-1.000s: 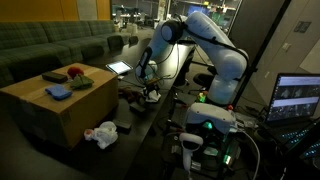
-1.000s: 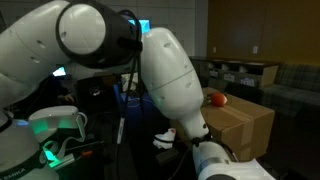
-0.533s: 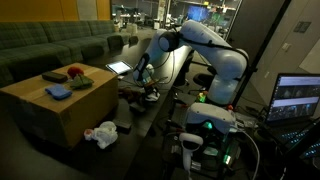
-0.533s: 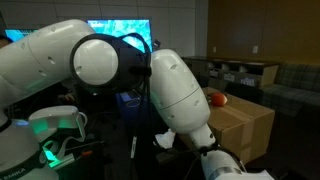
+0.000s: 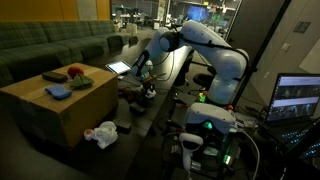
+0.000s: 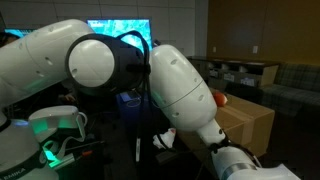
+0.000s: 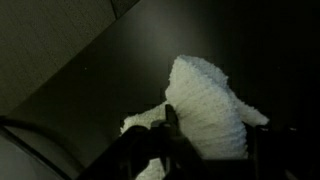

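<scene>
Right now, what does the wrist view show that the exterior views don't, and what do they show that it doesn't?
Only the wrist view shows, close up, a white fluffy thing lying on a dark surface right at the hand; whether it is gripped is unclear. Only an exterior view shows the robot arm, a cardboard box, a green couch, a laptop and a crumpled white cloth beside the box. Both show the hand, low over the dark surface.

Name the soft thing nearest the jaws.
The white fluffy one on the dark surface, right at the jaws; the blue cloth lies on the box.
</scene>
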You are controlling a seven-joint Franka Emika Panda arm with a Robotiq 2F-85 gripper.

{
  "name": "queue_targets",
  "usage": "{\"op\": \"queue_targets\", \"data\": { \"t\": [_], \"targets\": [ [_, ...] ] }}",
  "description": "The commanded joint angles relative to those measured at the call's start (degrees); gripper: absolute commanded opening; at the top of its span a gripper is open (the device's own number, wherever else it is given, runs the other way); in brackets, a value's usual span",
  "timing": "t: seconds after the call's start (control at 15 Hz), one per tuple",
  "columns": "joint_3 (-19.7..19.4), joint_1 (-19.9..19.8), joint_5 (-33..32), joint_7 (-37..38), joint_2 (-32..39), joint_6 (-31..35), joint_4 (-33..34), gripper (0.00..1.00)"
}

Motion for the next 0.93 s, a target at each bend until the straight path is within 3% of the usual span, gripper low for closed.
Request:
{"op": "queue_targets", "data": {
  "t": [0.0,0.13,0.47,0.87],
  "targets": [
    [-0.3,0.3,-0.1,0.2,-1.7,-0.2,-0.5,0.11],
    [-0.4,1.0,-0.2,0.4,-3.8,0.0,-1.8,0.00],
    [0.1,3.6,-0.8,-0.8,-14.5,-1.3,-7.6,0.04],
    [-0.7,8.7,-2.3,2.8,-29.1,-6.4,-13.8,0.04]
  ]
}}
